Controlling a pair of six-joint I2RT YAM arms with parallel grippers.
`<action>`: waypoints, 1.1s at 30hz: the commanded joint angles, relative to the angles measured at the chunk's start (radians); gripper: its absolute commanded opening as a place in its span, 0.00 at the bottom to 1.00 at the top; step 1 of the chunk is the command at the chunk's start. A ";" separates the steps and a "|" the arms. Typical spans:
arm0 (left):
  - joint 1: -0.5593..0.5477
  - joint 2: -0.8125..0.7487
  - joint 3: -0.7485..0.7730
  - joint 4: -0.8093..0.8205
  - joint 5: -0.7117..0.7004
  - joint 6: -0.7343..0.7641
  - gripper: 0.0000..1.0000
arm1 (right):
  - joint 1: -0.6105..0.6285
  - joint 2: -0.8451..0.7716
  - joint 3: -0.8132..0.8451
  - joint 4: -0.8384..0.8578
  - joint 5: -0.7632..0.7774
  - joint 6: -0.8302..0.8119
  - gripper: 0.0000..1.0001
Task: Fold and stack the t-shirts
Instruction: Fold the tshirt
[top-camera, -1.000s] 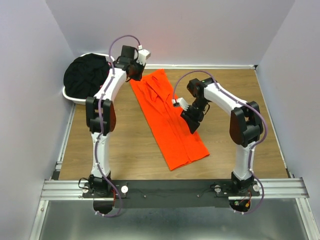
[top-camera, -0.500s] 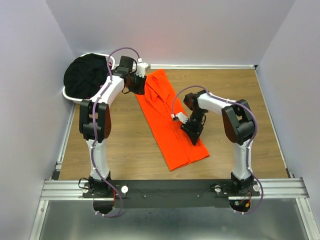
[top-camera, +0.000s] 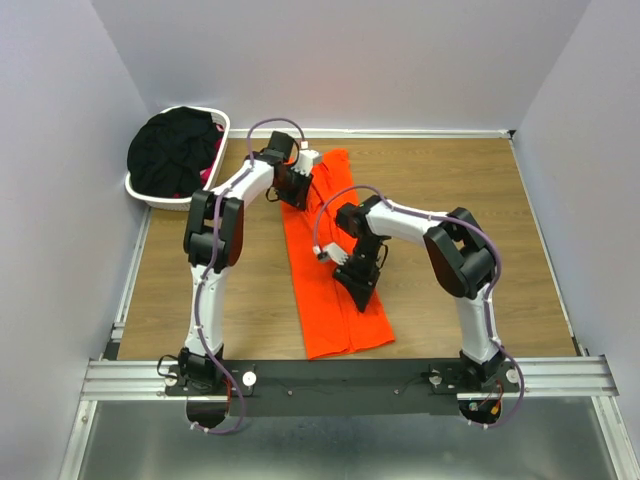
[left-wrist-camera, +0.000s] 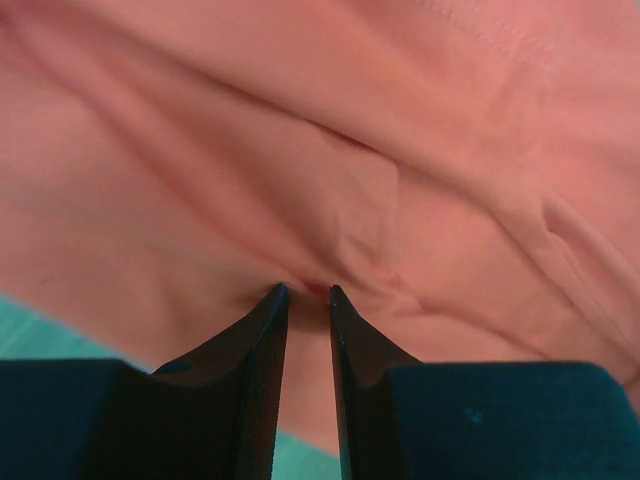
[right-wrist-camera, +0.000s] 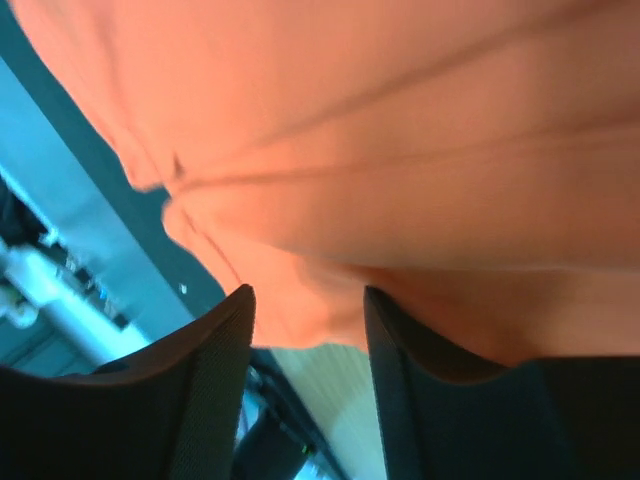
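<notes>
Orange t-shirt (top-camera: 335, 280) lies mid-table as a long strip, running far to near, slightly rightward. Left gripper (left-wrist-camera: 305, 292) pinches its far end; right gripper (right-wrist-camera: 305, 305) is open over the middle.

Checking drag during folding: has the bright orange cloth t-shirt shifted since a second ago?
Yes. The bright orange cloth t-shirt slid left and nearer the black base rail.

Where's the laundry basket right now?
In the top view the white laundry basket sits at the table's far left corner against the wall, heaped with black shirts, just left of the left gripper and the orange t-shirt.
</notes>
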 joint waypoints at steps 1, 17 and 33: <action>-0.010 0.077 0.061 -0.030 -0.018 -0.002 0.31 | -0.011 -0.052 0.115 0.038 -0.094 0.007 0.62; -0.001 0.274 0.548 -0.006 0.002 0.000 0.34 | -0.343 0.331 0.825 0.176 -0.095 0.250 0.62; 0.015 -0.147 -0.126 0.146 0.187 -0.022 0.38 | -0.345 0.419 0.718 0.404 -0.022 0.352 0.50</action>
